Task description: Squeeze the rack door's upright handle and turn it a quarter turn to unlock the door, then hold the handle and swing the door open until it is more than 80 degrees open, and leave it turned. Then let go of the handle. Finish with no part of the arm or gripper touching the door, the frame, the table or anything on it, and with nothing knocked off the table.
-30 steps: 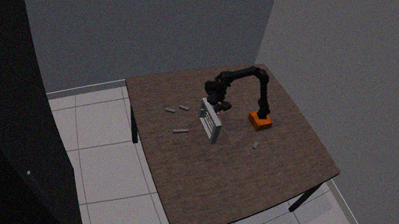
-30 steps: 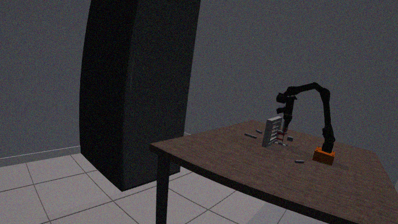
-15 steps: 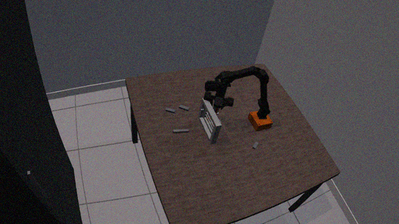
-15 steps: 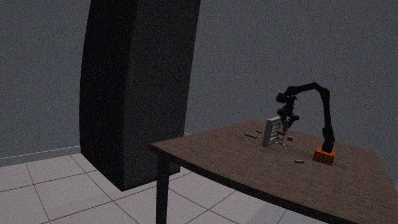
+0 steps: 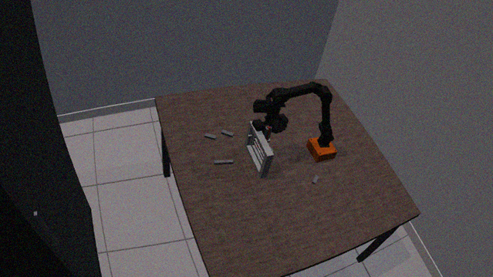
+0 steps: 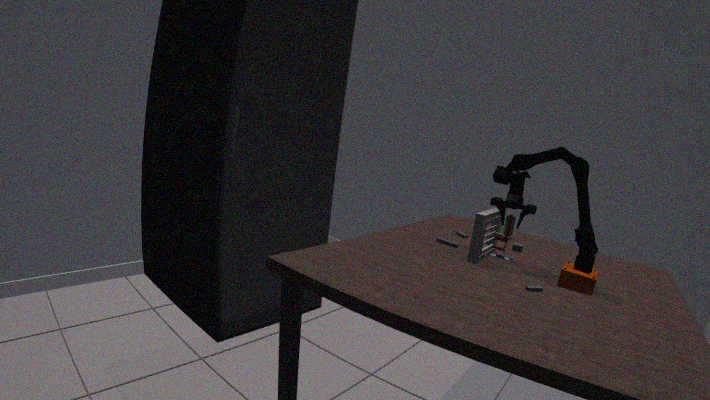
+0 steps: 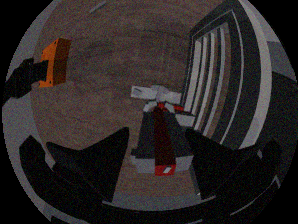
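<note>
Brown table point(image 5: 296, 203) point(image 6: 425, 295), pale tiled floor point(image 5: 134, 213) point(image 6: 165, 350), grey walls point(image 5: 180, 30) point(image 6: 475, 100). Gripper point(image 5: 268, 134) point(image 6: 510, 227) point(image 7: 157, 132) partly open, gripping nothing.

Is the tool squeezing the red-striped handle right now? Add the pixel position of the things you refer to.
No, the tool point(image 6: 511, 225) point(image 7: 157, 132) stands open, with visible gaps on both sides of the handle point(image 6: 510, 226) point(image 7: 164, 140).

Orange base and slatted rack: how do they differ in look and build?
The orange base is orange; the slatted rack is grey and white. The base is a low block, the rack a taller upright frame. Both rest on the table.
</note>
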`<state>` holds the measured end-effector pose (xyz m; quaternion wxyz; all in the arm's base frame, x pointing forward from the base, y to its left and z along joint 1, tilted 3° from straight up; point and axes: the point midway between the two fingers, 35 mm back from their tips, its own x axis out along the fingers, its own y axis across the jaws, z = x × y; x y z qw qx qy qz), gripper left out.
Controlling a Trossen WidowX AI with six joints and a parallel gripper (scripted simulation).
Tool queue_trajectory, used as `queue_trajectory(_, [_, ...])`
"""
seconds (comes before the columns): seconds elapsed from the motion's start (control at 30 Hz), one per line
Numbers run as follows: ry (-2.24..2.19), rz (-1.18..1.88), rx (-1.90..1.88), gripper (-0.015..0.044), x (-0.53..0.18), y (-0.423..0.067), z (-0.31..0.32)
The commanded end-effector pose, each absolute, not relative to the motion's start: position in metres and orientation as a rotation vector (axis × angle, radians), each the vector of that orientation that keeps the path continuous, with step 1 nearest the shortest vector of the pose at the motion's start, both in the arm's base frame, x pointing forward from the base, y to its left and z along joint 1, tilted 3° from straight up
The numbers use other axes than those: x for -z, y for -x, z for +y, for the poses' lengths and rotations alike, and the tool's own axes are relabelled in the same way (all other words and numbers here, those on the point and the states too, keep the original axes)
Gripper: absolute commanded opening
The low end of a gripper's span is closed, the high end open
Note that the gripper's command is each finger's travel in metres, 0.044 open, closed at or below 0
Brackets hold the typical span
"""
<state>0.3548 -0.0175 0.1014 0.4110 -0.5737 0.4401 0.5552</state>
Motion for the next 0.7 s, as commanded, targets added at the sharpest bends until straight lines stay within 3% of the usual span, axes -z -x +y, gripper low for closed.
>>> queue_trajectory(0.0, [1.488, 1.065, -1.438, 0.0294, -0.1013, -0.3563, -0.016])
queue_trajectory(0.17, [1.488, 1.065, -1.438, 0.0294, -0.1013, -0.3563, -0.016])
queue_trajectory(0.67, [1.488, 1.065, -1.438, 0.0194, -0.1013, -0.3563, -0.016])
